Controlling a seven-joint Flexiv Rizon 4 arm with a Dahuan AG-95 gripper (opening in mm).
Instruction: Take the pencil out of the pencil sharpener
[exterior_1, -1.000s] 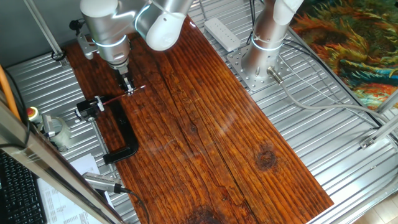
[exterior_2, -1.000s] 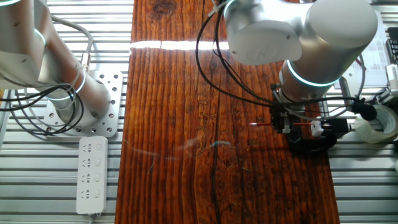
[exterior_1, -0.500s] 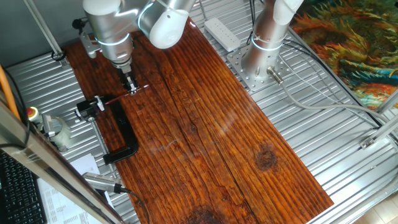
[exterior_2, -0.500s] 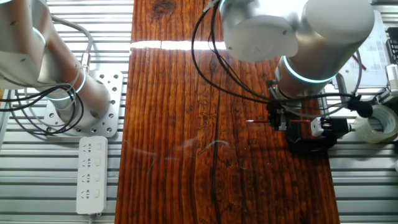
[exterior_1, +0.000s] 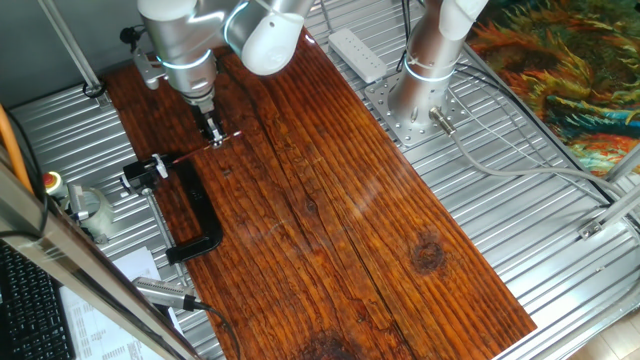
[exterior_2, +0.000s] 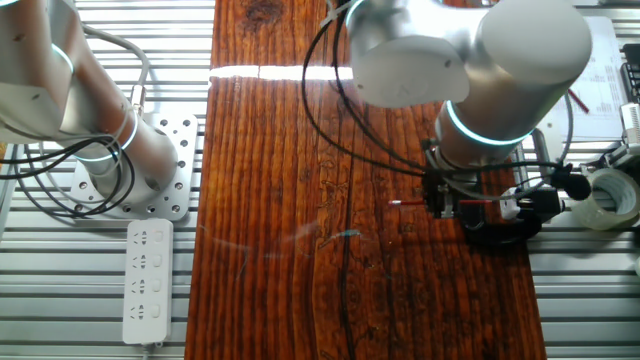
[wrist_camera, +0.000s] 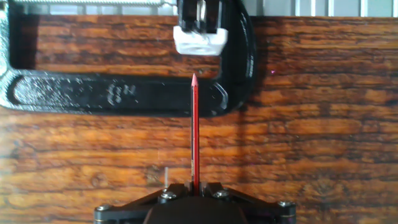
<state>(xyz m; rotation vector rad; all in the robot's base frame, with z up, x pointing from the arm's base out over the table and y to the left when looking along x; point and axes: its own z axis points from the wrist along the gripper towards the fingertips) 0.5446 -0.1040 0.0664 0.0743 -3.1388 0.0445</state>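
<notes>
gripper: the gripper (wrist_camera: 194, 186) is pinched tight on the pencil (wrist_camera: 194, 130), holding it around the middle, fingers basically pressed together with only the thin stick between them. Also seen in one fixed view at (exterior_1: 214, 134) and the other at (exterior_2: 440, 200).
pencil: thin dark red stick, pulled clear of the pencil sharpener (wrist_camera: 199, 28). In the hand view it runs straight out from the fingers and the sharpened point stops a bit short of the sharpener's pale block, not touching. Looks tiny in the fixed views (exterior_1: 224, 139) (exterior_2: 405, 204), barely a line.
pencil sharpener: small silver-and-black piece with a whitish base, sitting in the mouth of the clamp (wrist_camera: 118, 93), directly in line with the pencil tip.
hard to see: the top of the sharpener is cut off by the frame edge in the hand view, and only the fingertips show at the bottom. In the other fixed view the arm's big wrist covers most of the clamp (exterior_2: 495, 235).
surface: everything's on the wooden board (exterior_1: 330, 220).
</notes>
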